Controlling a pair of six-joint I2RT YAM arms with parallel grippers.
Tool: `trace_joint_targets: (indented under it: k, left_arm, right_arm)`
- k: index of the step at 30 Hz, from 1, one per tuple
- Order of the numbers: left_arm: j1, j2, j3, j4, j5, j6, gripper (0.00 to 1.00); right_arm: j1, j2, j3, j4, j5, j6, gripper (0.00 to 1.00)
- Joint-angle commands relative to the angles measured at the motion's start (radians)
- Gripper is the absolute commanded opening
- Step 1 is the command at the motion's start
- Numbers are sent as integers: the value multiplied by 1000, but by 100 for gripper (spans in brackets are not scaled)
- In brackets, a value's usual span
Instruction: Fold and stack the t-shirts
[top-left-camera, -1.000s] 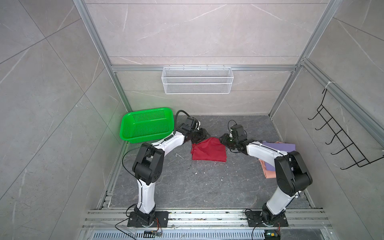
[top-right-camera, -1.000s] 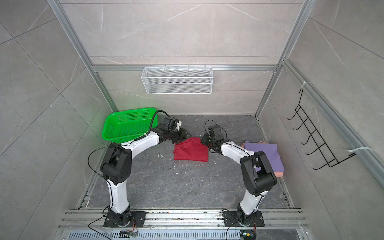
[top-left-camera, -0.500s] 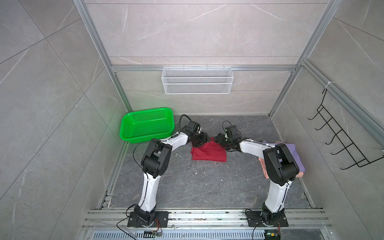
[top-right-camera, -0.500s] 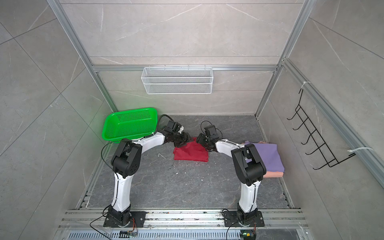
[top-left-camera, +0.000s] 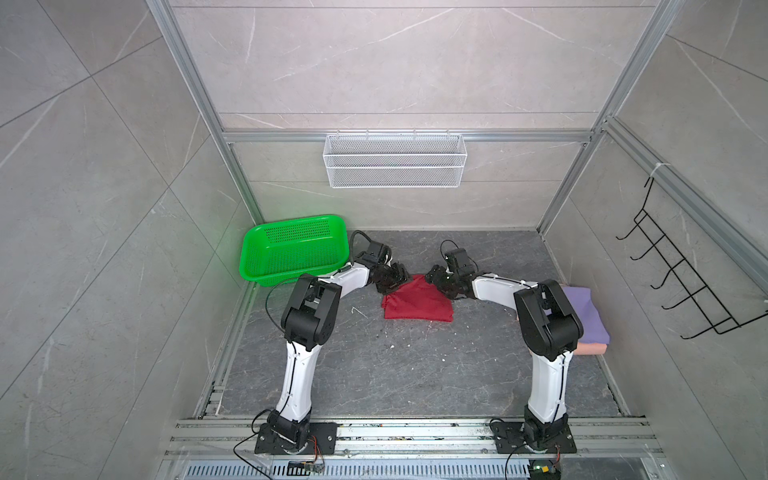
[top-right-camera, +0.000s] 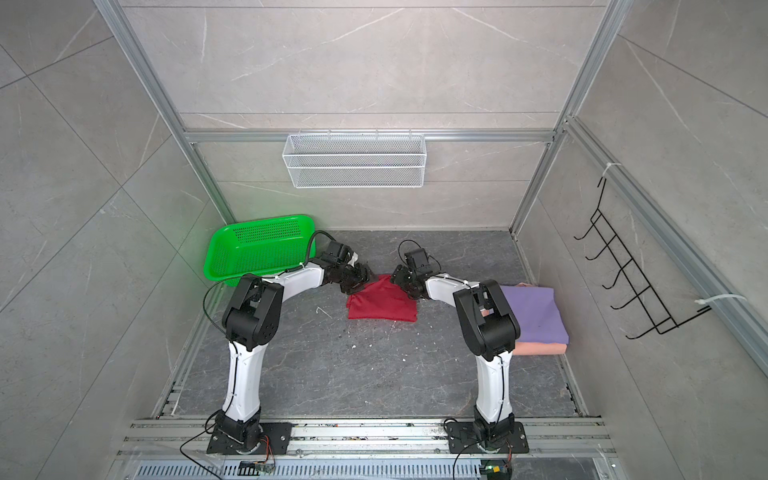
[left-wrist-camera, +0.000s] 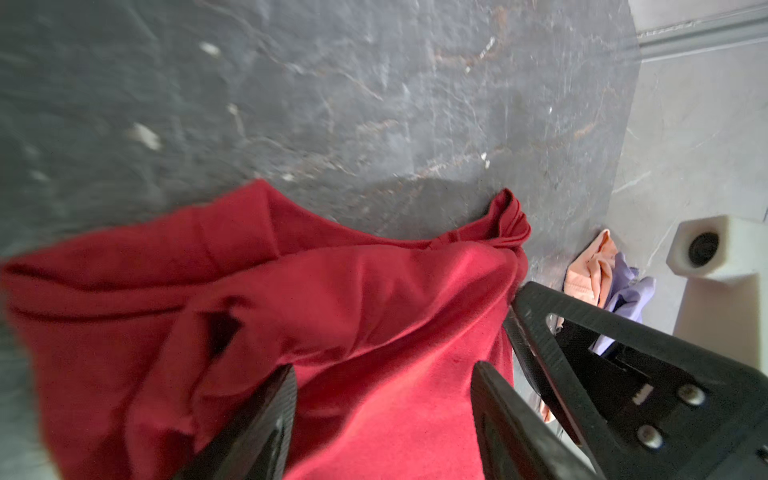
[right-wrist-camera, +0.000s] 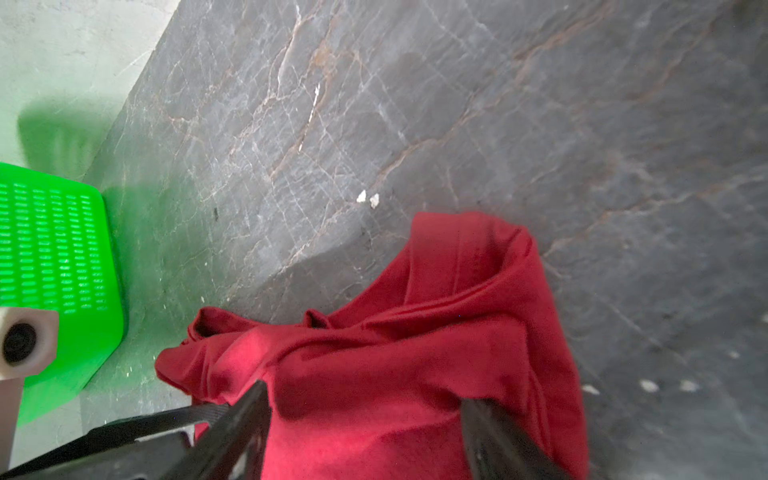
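The dark red t-shirt (top-left-camera: 417, 305) (top-right-camera: 382, 303) lies folded on the dark floor in the middle, its print hidden. My left gripper (top-left-camera: 394, 281) (left-wrist-camera: 382, 370) hangs over its far left corner, open, with red cloth (left-wrist-camera: 332, 291) lying loose between the wide jaws. My right gripper (top-left-camera: 437, 282) (right-wrist-camera: 365, 395) is over the far right corner, also open above the red cloth (right-wrist-camera: 415, 353). At the right, the lavender-purple t-shirt (top-left-camera: 579, 305) (top-right-camera: 536, 311) sits folded on top of the salmon-pink one (top-left-camera: 590, 349) (top-right-camera: 540, 348).
A green perforated basket (top-left-camera: 291, 249) (right-wrist-camera: 50, 249) stands at the back left beside the left arm. A white wire shelf (top-left-camera: 395, 162) hangs on the back wall and a black hook rack (top-left-camera: 685, 282) on the right wall. Small white crumbs dot the floor.
Both grippers have opened their jaws at the red shirt's far edge. Both arms' elbows have swung in toward the back of the cell.
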Motion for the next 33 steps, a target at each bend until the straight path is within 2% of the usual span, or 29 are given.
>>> trace_joint_targets:
  k: [1,17,24,28,33]
  left_arm:
    - [19,23,-30,-5,-31,-10,70]
    - [57,-38,-192,35,-60,-24,70]
    - [58,-168,-248,57,-43,-15,70]
    - [57,-263,-290,100,-13,-29,70]
    - [55,-411,-351,75,-56,7,70]
  right_arm:
    - [-6,54,-12,-132,51,17,74]
    - [-55,-59,-130,-178,99,-52,74]
    - [-60,-186,-133,-197,111,-138,74]
    - [-59,-290,-151,-204,80,-150,74]
    - [-37,-419,-226,-203,25,-136,74]
